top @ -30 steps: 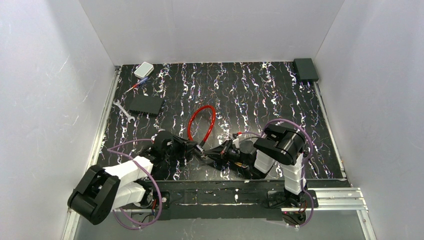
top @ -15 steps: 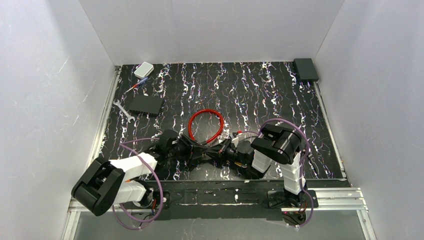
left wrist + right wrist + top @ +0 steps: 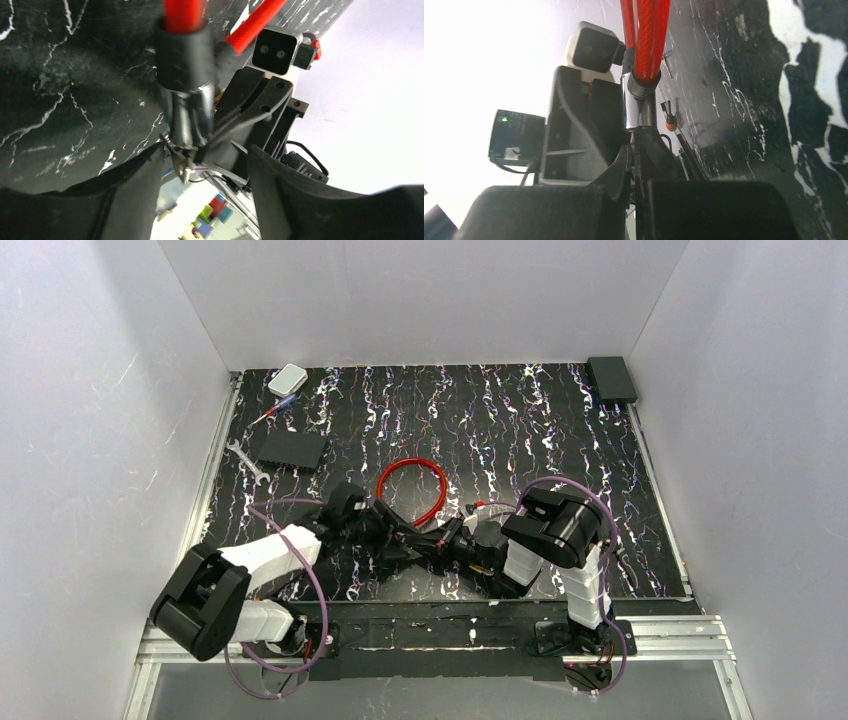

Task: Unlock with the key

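A red cable lock (image 3: pixel 411 490) lies looped on the black marbled table (image 3: pixel 500 430). Its black and silver lock cylinder (image 3: pixel 185 100) points toward the arms, between my two grippers. My left gripper (image 3: pixel 202 170) is open, jaws wide apart, with the cylinder's end just past its fingertips. A small metal key (image 3: pixel 184 167) sticks out of the cylinder's end. My right gripper (image 3: pixel 633 150) is shut on the thin key blade, right at the cylinder (image 3: pixel 639 107), with the red cable (image 3: pixel 646 40) running away behind it. From above the two grippers (image 3: pixel 415 542) meet tip to tip.
A white box (image 3: pixel 288 379), a screwdriver (image 3: pixel 272 412), a wrench (image 3: pixel 243 460) and a flat black box (image 3: pixel 290 449) lie at the back left. A black block (image 3: pixel 611 378) sits in the back right corner. White walls close three sides.
My left arm has swung right and forward until its gripper meets the lock cylinder. The red loop has widened from a narrow oval to a rounder ring. The right arm has barely moved.
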